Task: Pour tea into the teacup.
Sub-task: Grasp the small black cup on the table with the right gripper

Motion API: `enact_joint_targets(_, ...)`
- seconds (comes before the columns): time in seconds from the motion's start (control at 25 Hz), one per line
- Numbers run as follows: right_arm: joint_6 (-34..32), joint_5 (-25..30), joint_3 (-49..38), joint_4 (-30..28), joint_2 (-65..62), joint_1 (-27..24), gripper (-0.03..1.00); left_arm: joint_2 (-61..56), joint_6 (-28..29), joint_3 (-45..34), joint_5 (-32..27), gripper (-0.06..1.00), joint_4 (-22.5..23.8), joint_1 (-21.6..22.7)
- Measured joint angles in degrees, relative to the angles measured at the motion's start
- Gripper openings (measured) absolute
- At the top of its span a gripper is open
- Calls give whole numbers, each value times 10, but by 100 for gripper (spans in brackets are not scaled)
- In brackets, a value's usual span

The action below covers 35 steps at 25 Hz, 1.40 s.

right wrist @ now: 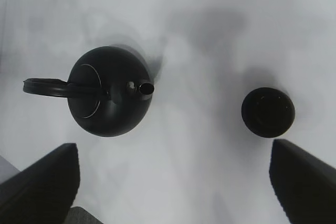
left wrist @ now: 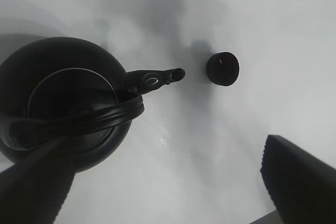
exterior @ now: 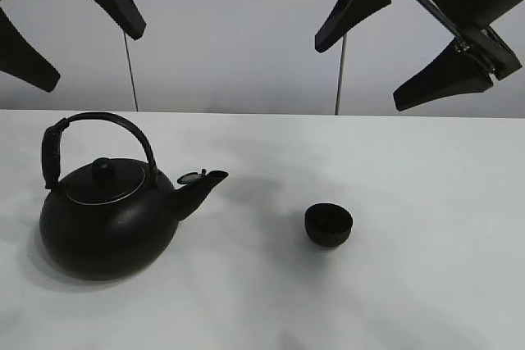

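Two items stand on the bench (exterior: 443, 301): the kettle (exterior: 107, 227) on the left side of the high view, and the teacup (exterior: 329, 225) right of centre, well apart from it. The spout (exterior: 201, 188) points toward the teacup. Both items sit upright and neither is touched.

Left end effector (exterior: 92, 55): fingers spread wide, holding nothing, raised above the kettle. Right end effector (exterior: 362, 73): fingers likewise spread and empty, raised above the teacup's side of the bench.

Handling assessment, kettle: the body is large, round and matte black. It is judged rigid and heavy, more so if filled; the contents cannot be seen. The arched handle (exterior: 102, 118) stands upright over the lid (exterior: 115, 188) and is the recommended hold. A grip at the crown of the arch, closed across the bar, is judged best. Whether the handle pivots at its ends cannot be told. If it does, the body may swing under the grip and tipping will need care. The lid appears to rest loose and may shift at a steep tilt.

Handling assessment, teacup: small, low and handleless, judged light and probably brittle. It offers little resistance to a knock, so the spout should not touch its rim. No hold on it appears necessary for pouring, though its small mouth leaves little margin for aim.
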State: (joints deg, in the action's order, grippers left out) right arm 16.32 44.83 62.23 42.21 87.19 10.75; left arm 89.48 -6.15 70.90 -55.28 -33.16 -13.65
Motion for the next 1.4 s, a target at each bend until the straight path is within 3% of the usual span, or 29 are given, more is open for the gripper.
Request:
enact_joint_targets(0.4,-2,-26,0,-6,0,0,67,0,0,0,0,69,0,0)
enact_joint_targets(0.8,-22,-28,0,-144,21,1,67,0,0,0,0,69,0,0)
enact_joint_targets(1.0,-38,-29,20,-201,55,50,67,0,0,0,1,69,0,0)
enact_joint_targets(1.2,-115,-31,60,-285,122,97,67,0,0,0,2,69,0,0)
enact_joint_targets(1.4,-135,-41,65,-311,168,110,66,0,0,0,2,69,0,0)
